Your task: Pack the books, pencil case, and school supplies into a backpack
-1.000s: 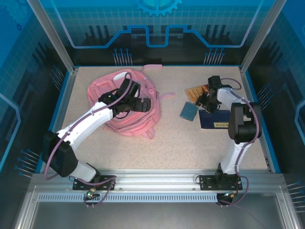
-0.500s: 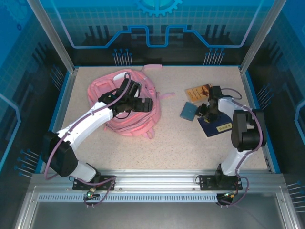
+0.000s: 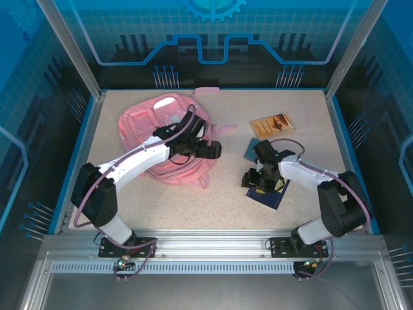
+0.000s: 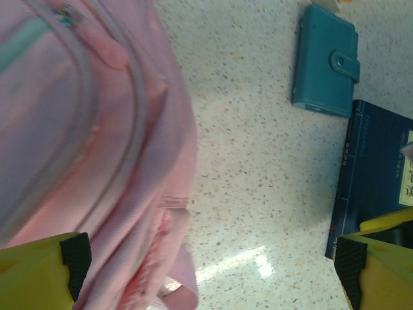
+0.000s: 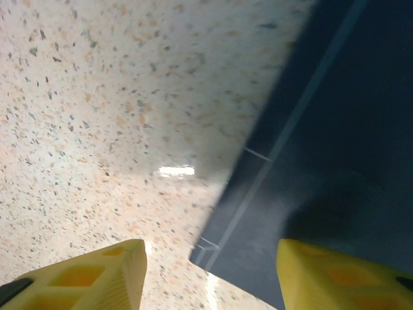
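The pink backpack [image 3: 161, 129] lies at the back left, and its edge and strap fill the left of the left wrist view [image 4: 84, 129]. My left gripper [image 3: 213, 150] hangs open over its right edge. A navy book [image 3: 272, 194] lies flat near the table's middle right. My right gripper [image 3: 251, 179] sits low at that book's left corner, jaws apart: one finger [image 5: 348, 278] is over the book [image 5: 322, 161], the other [image 5: 77, 278] over the table. The tan-orange book [image 3: 271, 124] lies at the back right.
A small teal case with a snap flap [image 3: 250, 148] lies between the tan-orange book and the navy one, and shows in the left wrist view [image 4: 326, 61] beside the navy book [image 4: 374, 174]. A blue rim [image 3: 342, 148] edges the speckled table.
My right arm swung from the far right toward the middle front, and the navy book slid with it. My left gripper moved right, to the backpack's right edge.
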Motion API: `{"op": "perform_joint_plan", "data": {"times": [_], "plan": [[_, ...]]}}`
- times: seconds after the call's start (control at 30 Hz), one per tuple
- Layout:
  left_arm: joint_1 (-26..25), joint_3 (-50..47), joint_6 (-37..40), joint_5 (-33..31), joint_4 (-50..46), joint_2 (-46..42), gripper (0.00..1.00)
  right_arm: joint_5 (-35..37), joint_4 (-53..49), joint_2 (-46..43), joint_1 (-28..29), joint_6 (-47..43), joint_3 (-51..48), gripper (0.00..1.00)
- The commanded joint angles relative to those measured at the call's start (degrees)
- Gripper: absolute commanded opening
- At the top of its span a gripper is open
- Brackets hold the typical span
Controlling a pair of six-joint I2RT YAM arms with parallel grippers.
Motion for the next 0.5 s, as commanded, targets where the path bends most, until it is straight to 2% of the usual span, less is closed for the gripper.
{"op": "perform_joint_plan", "data": {"times": [0.0, 0.07, 0.17, 0.33, 0.47], "plan": [[-2.01, 2.91, -1.69, 3.53, 1.72, 2.57, 0.99, 6.32, -7.34, -6.99, -1.49, 1.2, 2.14, 0.61], [-3.49, 3.26, -2.51, 4.85, 2.84, 4.1, 0.99, 9.9, -9.76, -9.9, -3.06, 1.54, 2.78, 0.66], [-5.62, 4.05, -4.05, 6.91, 4.42, 6.73, 0.99, 13.38, -11.75, -12.93, -7.49, 0.98, 1.88, 0.67], [-9.01, 6.11, -7.26, 9.27, 6.24, 11.32, 0.97, 12.62, -11.67, -15.04, -17.29, -1.77, -1.13, 0.68], [-11.17, 8.31, -9.93, 10.26, 7.44, 15.36, 0.92, 10.86, -9.2, -13.76, -22.43, -3.66, -3.5, 0.66]]}}
